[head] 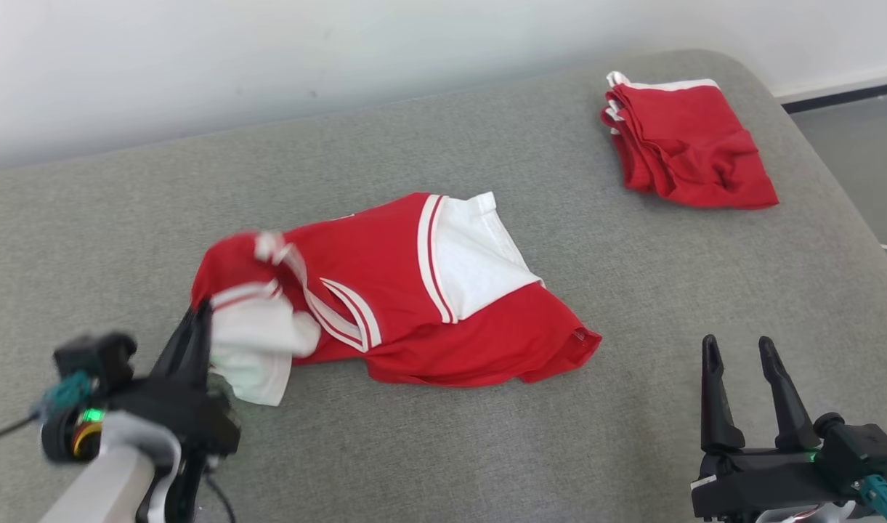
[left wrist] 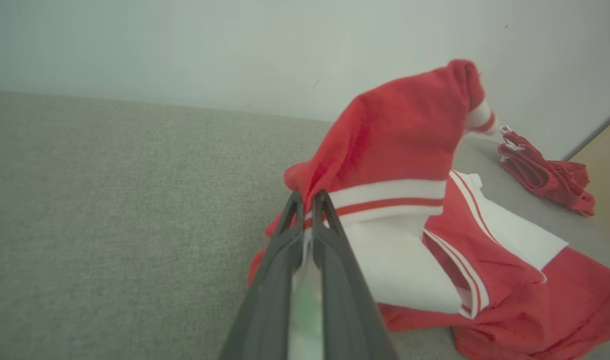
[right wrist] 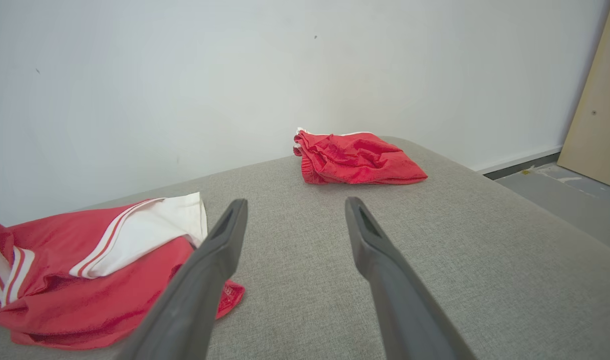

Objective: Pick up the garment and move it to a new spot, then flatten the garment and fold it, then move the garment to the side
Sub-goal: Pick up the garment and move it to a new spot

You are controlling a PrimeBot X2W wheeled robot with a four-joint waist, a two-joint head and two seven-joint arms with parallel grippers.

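While the left gripper [head: 200, 314] sits at the near left of the grey woven-fabric padded surface [head: 487, 450], its two long dark fingers are clenched on a white sleeve edge of the red and white jersey garment [head: 407, 290]. In the left wrist view, white cloth is pinched between the fingers of that gripper [left wrist: 308, 197], and the garment's [left wrist: 399, 145] left end rises from the grip in a red peak with a white-and-red striped band across it. The rest of the garment lies crumpled on the middle of the surface, with a white panel edged in stripes facing up and its red hem spread toward the right.

The right gripper [head: 737, 347] is at the near right over bare grey fabric, its fingers spread apart and holding nothing. In the right wrist view this gripper [right wrist: 295, 205] points toward the far side, with the garment [right wrist: 85, 260] on its left.

A folded red cloth with white trim [head: 686, 145] rests at the far right, well apart from the garment, near the plain white wall [head: 269, 58].
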